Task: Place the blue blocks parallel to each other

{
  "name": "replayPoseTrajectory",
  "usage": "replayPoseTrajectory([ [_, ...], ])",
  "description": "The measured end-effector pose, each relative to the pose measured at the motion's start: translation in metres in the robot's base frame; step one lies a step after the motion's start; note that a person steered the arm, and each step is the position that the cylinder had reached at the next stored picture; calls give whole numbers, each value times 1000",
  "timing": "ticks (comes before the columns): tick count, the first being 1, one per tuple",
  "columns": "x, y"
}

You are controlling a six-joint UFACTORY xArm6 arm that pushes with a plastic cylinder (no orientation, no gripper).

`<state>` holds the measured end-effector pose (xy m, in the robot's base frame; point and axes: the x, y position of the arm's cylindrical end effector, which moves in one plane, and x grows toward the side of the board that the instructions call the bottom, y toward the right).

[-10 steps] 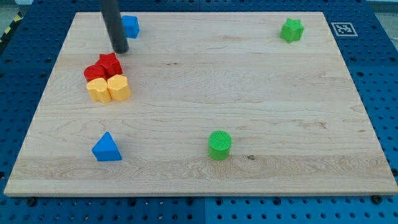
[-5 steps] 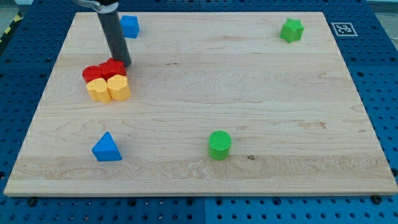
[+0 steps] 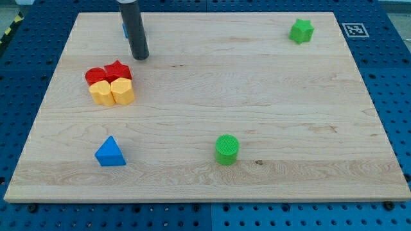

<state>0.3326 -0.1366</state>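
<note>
Near the board's top-left | my tip has moved away from the red blocks, now just below the mostly hidden blue block | blue triangle well apart, bottom-left | no jaws, bare rod | blues unaligned.

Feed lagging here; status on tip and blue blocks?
My tip above-right of red star block, no contact. Rod hides top blue block. Blue triangle block bottom-left, apart.

2 red | 2 yellow | green star | green cylinder
</note>
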Motion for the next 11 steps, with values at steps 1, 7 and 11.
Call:
replayPoseTrajectory([
  [1,-14,-15],
  [7,-34,88],
  [11,147,113],
])
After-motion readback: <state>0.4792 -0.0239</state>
